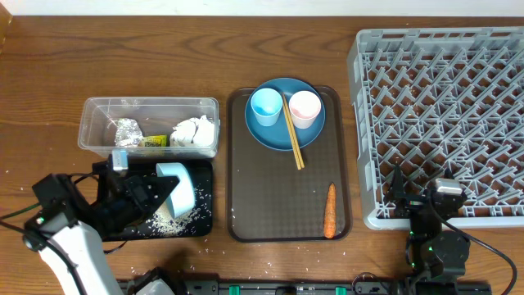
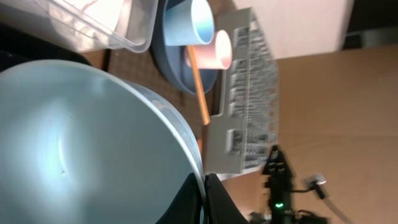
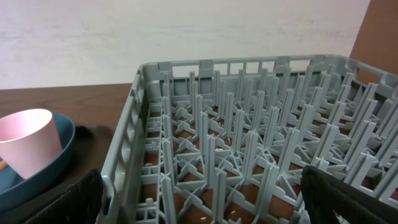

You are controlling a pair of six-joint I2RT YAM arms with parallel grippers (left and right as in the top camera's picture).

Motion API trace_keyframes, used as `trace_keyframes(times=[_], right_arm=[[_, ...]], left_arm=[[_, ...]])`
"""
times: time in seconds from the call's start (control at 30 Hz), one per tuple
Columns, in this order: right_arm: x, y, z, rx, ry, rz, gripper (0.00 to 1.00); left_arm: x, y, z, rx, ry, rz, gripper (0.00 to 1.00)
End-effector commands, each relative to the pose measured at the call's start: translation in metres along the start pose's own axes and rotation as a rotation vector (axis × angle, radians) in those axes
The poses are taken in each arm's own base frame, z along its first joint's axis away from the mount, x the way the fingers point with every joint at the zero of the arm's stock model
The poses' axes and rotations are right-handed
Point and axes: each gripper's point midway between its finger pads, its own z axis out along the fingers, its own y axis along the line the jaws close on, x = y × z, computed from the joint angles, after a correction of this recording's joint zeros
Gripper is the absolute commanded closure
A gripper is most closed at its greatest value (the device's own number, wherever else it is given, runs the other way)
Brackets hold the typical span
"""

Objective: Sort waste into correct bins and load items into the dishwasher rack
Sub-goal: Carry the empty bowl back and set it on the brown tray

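The wooden table (image 1: 246, 49) carries everything. Nearest the front edge on the left, the left gripper (image 2: 202, 199) is clamped on the rim of the pale blue-white bowl (image 1: 178, 187). The bowl is tipped on its side over the black tray (image 1: 209, 197), with loose rice grains (image 1: 176, 220) scattered below it (a few lie on the table too).

At the front right, the right gripper (image 3: 202, 186) has its fingers spread wide and holds nothing. It faces the prongs of the grey rack (image 1: 442, 98).

Between the arms, the carrot (image 1: 330, 211) lies on the brown serving tray (image 1: 270, 197).

Farther back, the clear tub (image 1: 147, 102) holds the foil scrap (image 1: 127, 131), the snack wrapper (image 1: 153, 141) and the tissue (image 1: 195, 131). The dark blue plate (image 1: 282, 135) bears the light blue cup (image 1: 266, 106) and the pink cup (image 1: 304, 108), with the chopsticks (image 1: 293, 135) between them.
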Motion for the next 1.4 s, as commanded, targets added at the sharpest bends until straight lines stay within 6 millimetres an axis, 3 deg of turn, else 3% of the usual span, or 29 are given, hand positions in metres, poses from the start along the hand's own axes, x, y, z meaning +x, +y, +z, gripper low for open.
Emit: trace_keyframes(times=[0.0, 0.3, 0.8, 1.07, 1.37], right_arm=[[0.001, -0.001, 0.0, 0.005, 0.005, 0.003, 0.01], [0.002, -0.001, 0.0, 0.005, 0.005, 0.003, 0.01], [0.002, -0.001, 0.0, 0.005, 0.005, 0.003, 0.01], [0.001, -0.001, 0.0, 0.005, 0.005, 0.003, 0.01], [0.002, -0.001, 0.0, 0.005, 0.005, 0.003, 0.01]], left_arm=[[0.001, 0.004, 0.001, -0.12, -0.004, -0.035, 0.94], [0.012, -0.015, 0.028, -0.223, 0.029, 0.076, 0.94], [0.058, -0.038, 0.1, -0.368, 0.132, 0.327, 0.94], [0.094, -0.037, 0.148, -0.395, 0.242, 0.448, 0.94], [0.134, -0.017, 0.201, -0.425, 0.371, 0.521, 0.94]])
